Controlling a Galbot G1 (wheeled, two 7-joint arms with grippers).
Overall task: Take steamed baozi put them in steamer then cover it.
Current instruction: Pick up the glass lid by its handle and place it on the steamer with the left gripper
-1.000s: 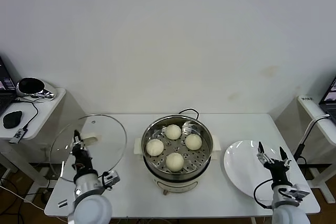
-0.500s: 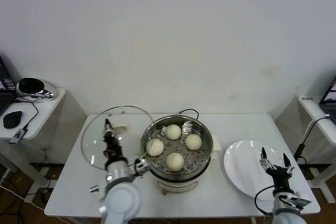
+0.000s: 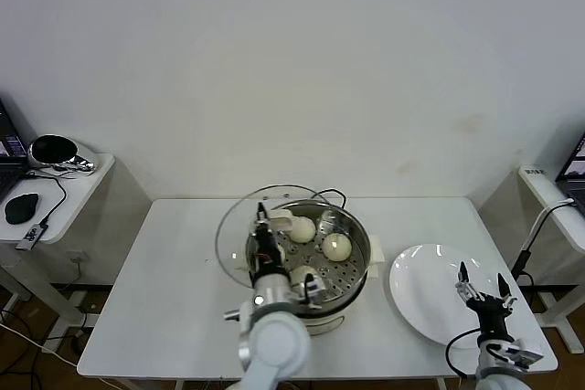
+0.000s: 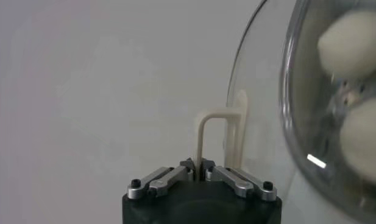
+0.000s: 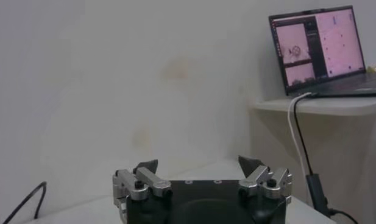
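Observation:
The steamer [image 3: 358, 267], a shiny steel pot with cream handles, stands at mid-table with the baozi [image 3: 337, 246] on its perforated tray; four show, partly behind the lid. My left gripper [image 3: 260, 226] is shut on the cream handle [image 4: 212, 131] of the clear glass cover [image 3: 236, 226], holding it tilted on edge over the pot's left rim. In the left wrist view the cover's rim [image 4: 242, 79] stands beside the pot, with two baozi [image 4: 352, 36] seen inside. My right gripper [image 3: 482, 291] is open and empty, parked low at the front right by the plate.
A flat white plate [image 3: 425, 294] lies right of the steamer. The steamer's black cord [image 3: 331, 195] runs behind it. Side tables stand at the far left and right; a laptop [image 5: 319, 52] shows in the right wrist view.
My left gripper has carried the cover from the table's left side rightward, to over the steamer's left rim. The right gripper has sunk slightly lower.

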